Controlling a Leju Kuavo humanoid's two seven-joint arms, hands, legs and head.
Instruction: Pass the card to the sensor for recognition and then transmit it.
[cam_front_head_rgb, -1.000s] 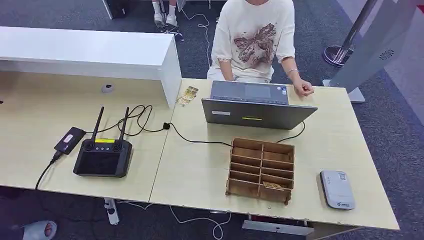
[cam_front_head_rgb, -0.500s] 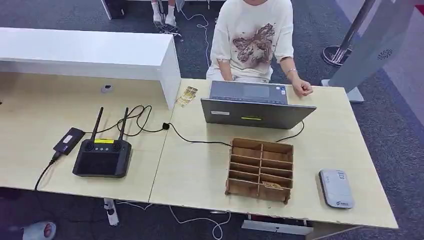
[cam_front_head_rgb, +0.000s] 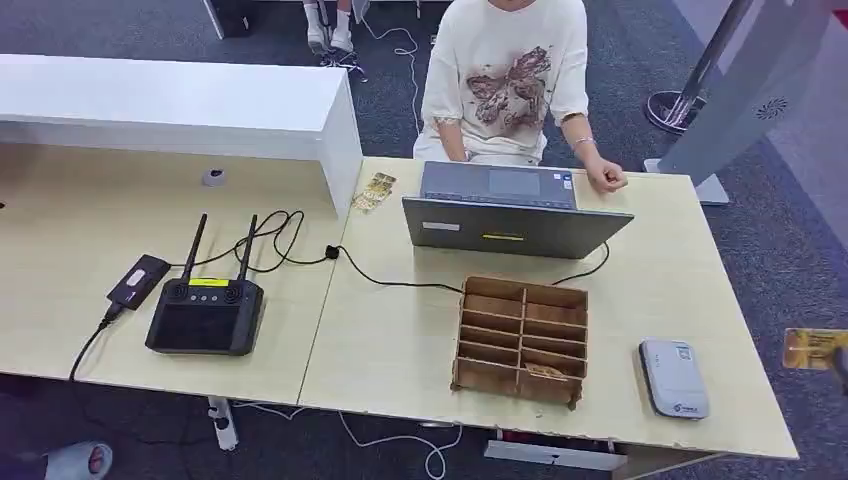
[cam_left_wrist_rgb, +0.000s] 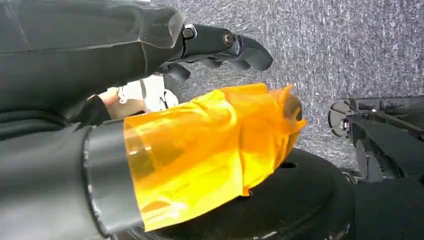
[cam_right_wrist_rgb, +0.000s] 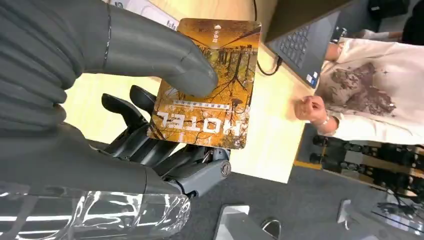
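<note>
My right hand (cam_right_wrist_rgb: 100, 115) pinches an orange hotel card (cam_right_wrist_rgb: 220, 115) between its thumb and fingers, above the table's right end. In the head view the card (cam_front_head_rgb: 815, 349) shows at the right edge, just beyond the table and to the right of the grey-white sensor (cam_front_head_rgb: 673, 378), which lies flat near the front right corner. My left hand (cam_left_wrist_rgb: 190, 140) hangs over grey carpet and holds nothing; its thumb is wrapped in orange tape and its dark fingers (cam_left_wrist_rgb: 230, 45) stand apart from the thumb.
A wooden compartment box (cam_front_head_rgb: 520, 340) with a card in one front slot stands left of the sensor. Behind it an open laptop (cam_front_head_rgb: 515, 210) faces a seated person (cam_front_head_rgb: 510, 80). A black controller (cam_front_head_rgb: 206, 312) with cables sits to the left, with a white counter (cam_front_head_rgb: 180, 105) behind it.
The orange card has come into the head view at the right edge, held up beside the sensor. The things on the table have not moved.
</note>
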